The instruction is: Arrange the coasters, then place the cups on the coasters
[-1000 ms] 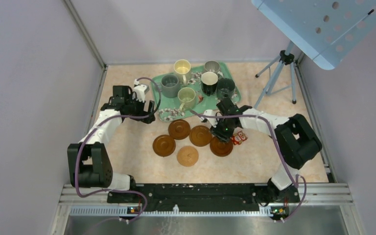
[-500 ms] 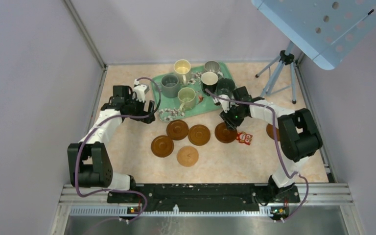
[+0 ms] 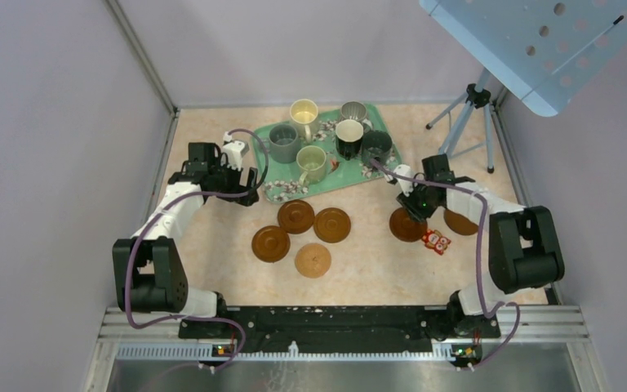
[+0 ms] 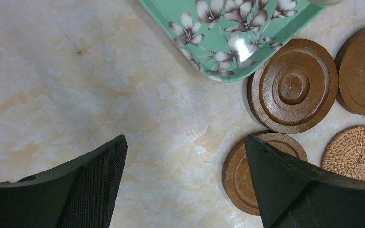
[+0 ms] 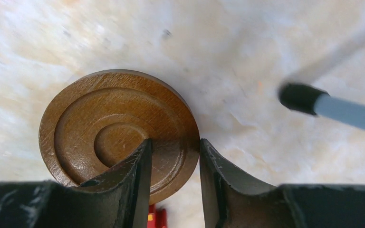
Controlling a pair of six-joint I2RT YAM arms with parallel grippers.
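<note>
Your surface is a cream marbled tabletop (image 3: 212,269), boxed in by pale lilac walls (image 3: 49,122). A grey tripod (image 3: 467,122) stands at the far right and a pale blue perforated panel (image 3: 539,41) hangs overhead.

Only the top view shows you the 6 handled cups (image 3: 311,161): cream-yellow, grey, pale green, black with white inside, dark grey-green and silvery-grey. All 6 stand on the 1 green floral rectangular tray (image 3: 290,190).

You have 6 round coasters (image 3: 295,216). 4 sit in a cluster just near of the tray: 3 dark brown ringed discs and 1 tan woven disc (image 3: 313,260). Its weave shows only in the left wrist view. A 5th, partly hidden brown disc (image 3: 462,223) lies behind the right forearm.

The 6th, a dark brown wooden coaster (image 5: 104,123), lies on the table right of the cluster. Only the right wrist view shows the right gripper (image 5: 176,142) partly closed across its rim, 1 finger on its face and 1 at its outer edge. A small red patterned trinket (image 3: 435,240) lies just beside it.

Your left gripper (image 4: 185,142) is spread wide and holds nothing, over bare table by the tray's near corner.
</note>
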